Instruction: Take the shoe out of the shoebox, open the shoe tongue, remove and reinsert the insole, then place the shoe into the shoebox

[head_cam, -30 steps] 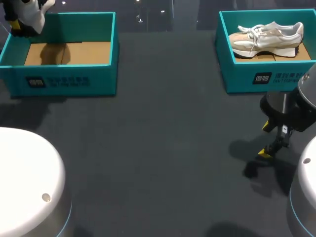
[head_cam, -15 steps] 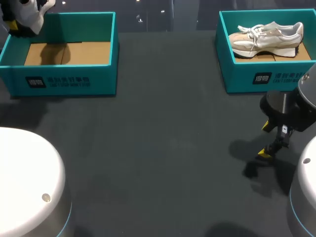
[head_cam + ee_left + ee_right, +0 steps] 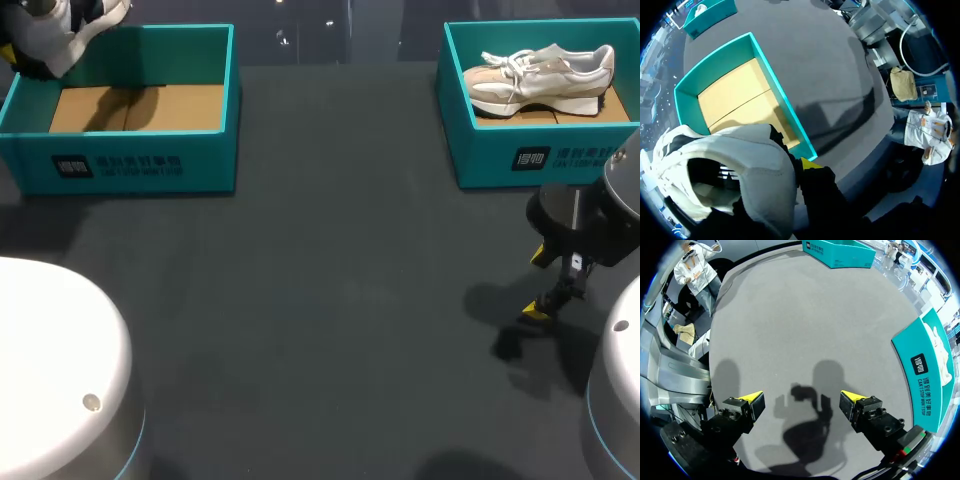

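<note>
Left fingers point(image 3: 810, 163) clamp a shoe point(image 3: 740, 165) above one shoebox point(image 3: 786, 109) corner (right fingers point(image 3: 754, 400) splayed over open table point(image 3: 805, 330)).

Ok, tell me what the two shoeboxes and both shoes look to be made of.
Left shoebox and right shoebox: likely cardboard, with matte teal walls and a plain brown floor with a flap seam.
Boxed shoe: beige suede-like panels, white laces, pale foam-looking sole.
Lifted shoe: white padded fabric or leather with dark trim; the collar looks soft, but the exact material is hard to tell.
</note>
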Controlling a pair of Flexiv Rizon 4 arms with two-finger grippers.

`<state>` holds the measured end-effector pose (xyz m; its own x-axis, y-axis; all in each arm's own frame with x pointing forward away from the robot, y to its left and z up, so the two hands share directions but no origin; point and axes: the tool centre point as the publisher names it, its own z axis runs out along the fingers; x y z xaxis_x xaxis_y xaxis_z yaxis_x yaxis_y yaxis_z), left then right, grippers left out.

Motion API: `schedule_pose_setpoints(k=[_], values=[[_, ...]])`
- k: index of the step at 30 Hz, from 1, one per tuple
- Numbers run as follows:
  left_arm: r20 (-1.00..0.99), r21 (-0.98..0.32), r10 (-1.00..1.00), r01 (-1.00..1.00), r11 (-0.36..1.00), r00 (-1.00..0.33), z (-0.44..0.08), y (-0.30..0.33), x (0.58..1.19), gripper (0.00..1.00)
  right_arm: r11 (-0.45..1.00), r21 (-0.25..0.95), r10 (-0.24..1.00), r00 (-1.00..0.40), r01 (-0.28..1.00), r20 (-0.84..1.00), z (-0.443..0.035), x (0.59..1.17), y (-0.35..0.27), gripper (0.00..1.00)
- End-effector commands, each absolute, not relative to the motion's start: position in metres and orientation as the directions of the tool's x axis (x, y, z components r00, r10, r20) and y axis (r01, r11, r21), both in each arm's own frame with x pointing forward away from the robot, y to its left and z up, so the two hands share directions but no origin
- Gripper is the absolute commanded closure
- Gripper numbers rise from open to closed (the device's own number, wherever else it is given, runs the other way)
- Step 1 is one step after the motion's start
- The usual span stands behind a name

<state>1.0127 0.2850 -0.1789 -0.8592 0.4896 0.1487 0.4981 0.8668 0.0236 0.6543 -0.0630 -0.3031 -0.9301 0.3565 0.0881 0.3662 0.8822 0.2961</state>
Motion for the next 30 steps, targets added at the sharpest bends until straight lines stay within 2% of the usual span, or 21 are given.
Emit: schedule_pose_setpoints(k=[1,8,18,20,30], values=[[0.043,0.119,0.743,0.741,0.660,-0.668,-0.179,0.286,0.999,1.00,0.882,0.295,0.358,-0.930,0.366,0.085,-0.303,0.653,-0.063,0.00],[0.043,0.119,0.743,0.741,0.660,-0.668,-0.179,0.286,0.999,1.00,0.882,0.295,0.358,-0.930,0.366,0.085,-0.303,0.653,-0.063,0.00],[0.088,0.095,0.948,0.950,0.297,-0.305,-0.182,0.307,1.037,1.00,0.882,0.295,0.358,-0.930,0.366,0.085,-0.303,0.653,-0.063,0.00],[0.114,0.122,0.933,0.937,0.327,-0.340,-0.184,0.308,1.050,1.00,0.882,0.295,0.358,-0.930,0.366,0.085,-0.303,0.653,-0.063,0.00],[0.114,0.122,0.933,0.937,0.327,-0.340,-0.184,0.308,1.050,1.00,0.882,0.295,0.358,-0.930,0.366,0.085,-0.303,0.653,-0.063,0.00]])
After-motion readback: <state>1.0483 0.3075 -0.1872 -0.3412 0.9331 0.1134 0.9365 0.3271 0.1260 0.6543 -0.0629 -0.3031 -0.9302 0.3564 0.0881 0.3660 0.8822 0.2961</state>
